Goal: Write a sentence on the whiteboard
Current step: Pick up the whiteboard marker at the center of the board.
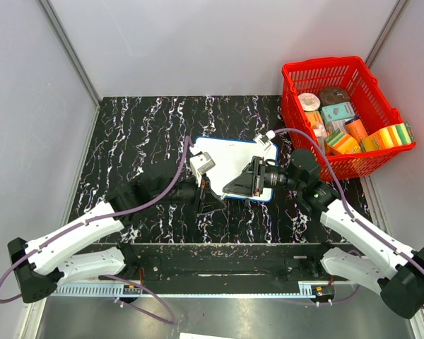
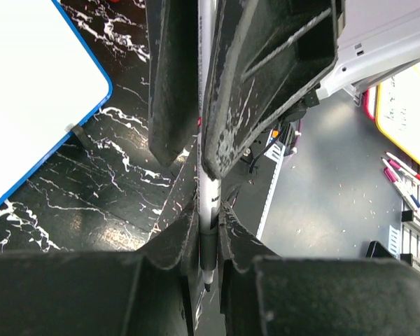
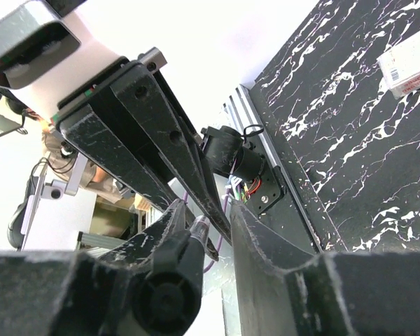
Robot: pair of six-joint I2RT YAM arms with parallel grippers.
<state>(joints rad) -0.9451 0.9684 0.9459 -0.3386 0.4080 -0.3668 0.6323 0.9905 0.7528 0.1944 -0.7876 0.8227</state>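
Left gripper (image 2: 208,234) clamped on white marker (image 2: 209,196), barrel print unreadable, right gripper (image 3: 208,210) jaws flanking it, grip unclear

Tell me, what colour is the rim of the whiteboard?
Blue, a thin line around the whiteboard; the left wrist view shows it best.

Glossy marbled table (image 1: 141,127); smooth whiteboard (image 1: 226,159); plastic basket (image 1: 325,65) at two o'clock; matt fingers (image 2: 259,77) (scuffed); smooth plastic marker (image 2: 209,196).
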